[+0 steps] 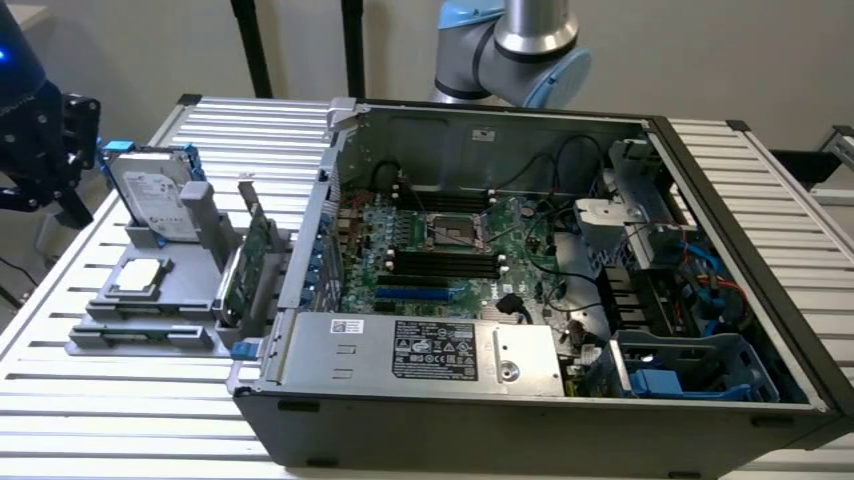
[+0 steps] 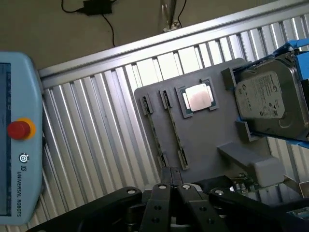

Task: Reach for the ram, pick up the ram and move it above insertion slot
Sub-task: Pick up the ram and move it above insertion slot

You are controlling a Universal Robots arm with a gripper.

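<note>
Reach step: the gripper (image 2: 172,178), jaws closed together on nothing, hangs over the grey holder (image 1: 184,285) at the exterior view's left. The ram (image 2: 175,130) stands on edge in a holder slot, untouched. Grasping it likely needs parted jaws squared across the stick.

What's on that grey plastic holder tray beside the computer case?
A silver hard drive, a square silver processor chip, two thin green ram sticks, a bracketed green card. The shut black gripper hides part of the tray.
</note>
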